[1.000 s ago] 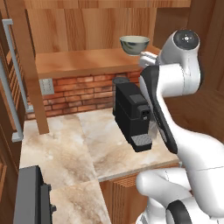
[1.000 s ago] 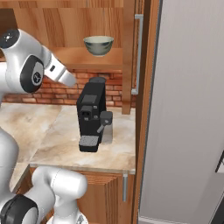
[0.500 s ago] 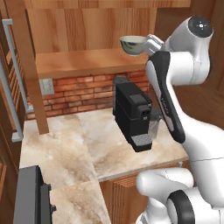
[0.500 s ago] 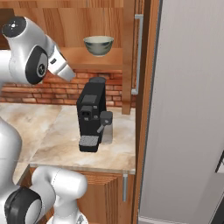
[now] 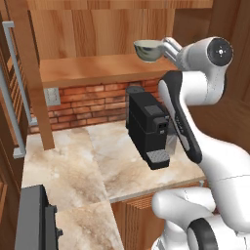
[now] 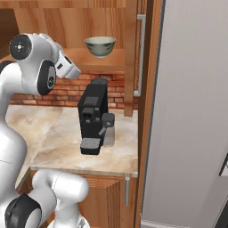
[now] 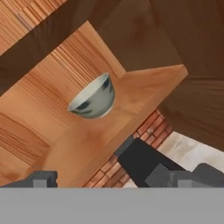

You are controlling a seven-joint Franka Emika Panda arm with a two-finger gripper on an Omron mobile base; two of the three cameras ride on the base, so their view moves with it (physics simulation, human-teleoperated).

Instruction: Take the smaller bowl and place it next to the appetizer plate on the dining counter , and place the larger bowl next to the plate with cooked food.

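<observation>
Pale grey-green ceramic, faint dark pattern outside: the smaller bowl [image 5: 148, 50] sits upright on the wooden shelf [image 5: 97, 68], upper centre-right of the left base view, upper centre of the right base view [image 6: 100, 46], and tilted centre-left in my hand view [image 7: 93, 98]. Nothing else on that shelf near it. My gripper [image 7: 122, 177] has its jaws spread wide, nothing between them; both dark fingertips [image 7: 41, 178] sit at the bottom of the hand view, well below the bowl, not touching it. In the left base view my hand [image 5: 171, 47] is just right of the bowl, close to it but apart. In the right base view my wrist sits at upper left, left of the bowl and slightly lower. Red brick backsplash [image 5: 93, 101] under the shelf. Black coffee machine [image 5: 147, 128] stands on the beige veined marble counter [image 5: 73, 166], below the bowl; also centre of the right base view [image 6: 93, 116]. A small glass jug [image 6: 108, 136] sits beside it there. Tall grey panel [image 6: 191, 111] covers the right side of that view.
</observation>
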